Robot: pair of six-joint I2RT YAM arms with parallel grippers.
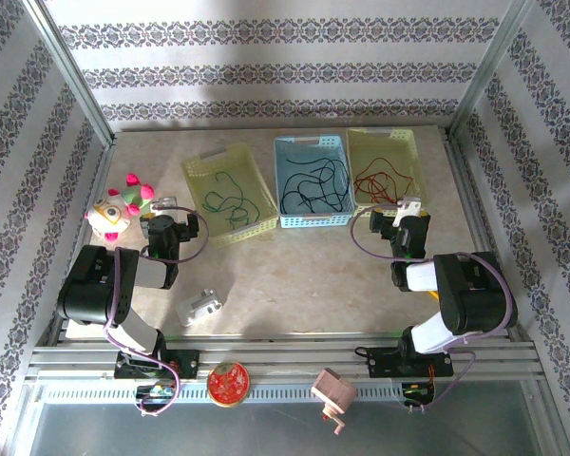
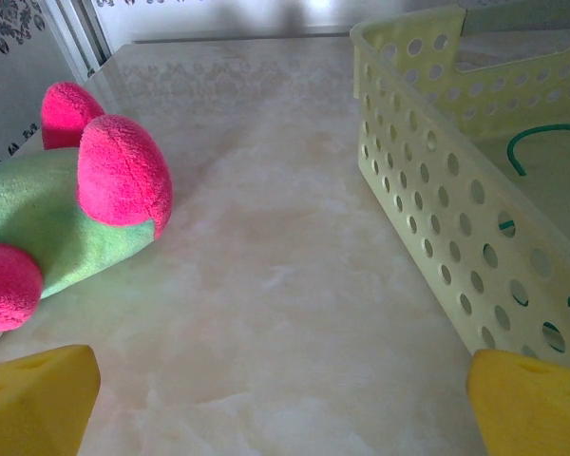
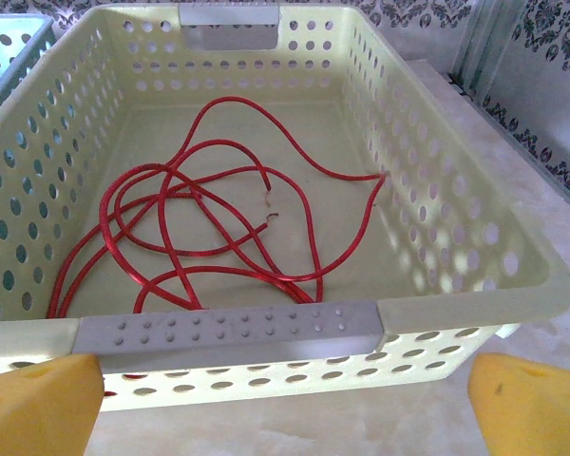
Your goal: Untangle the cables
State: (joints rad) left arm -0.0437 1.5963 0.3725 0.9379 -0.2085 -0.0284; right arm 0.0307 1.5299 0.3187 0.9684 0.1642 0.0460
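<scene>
Snagging overlapped red cable (image 3: pixel 209 171) loops may drag the yellow basket (image 3: pixel 237 328); left fingers (image 2: pixel 38 394) and right fingers (image 3: pixel 38 399) spread, empty.

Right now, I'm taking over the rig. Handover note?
Left tool: open, empty, low over the table between the plush toy and the left yellow basket.
Right tool: open, empty, facing the right yellow basket.
Cables: green cable in the left yellow basket, black cable in the blue basket, red cable in the right yellow basket.
Done: colours separated.
Left: probably straightening loops.
</scene>
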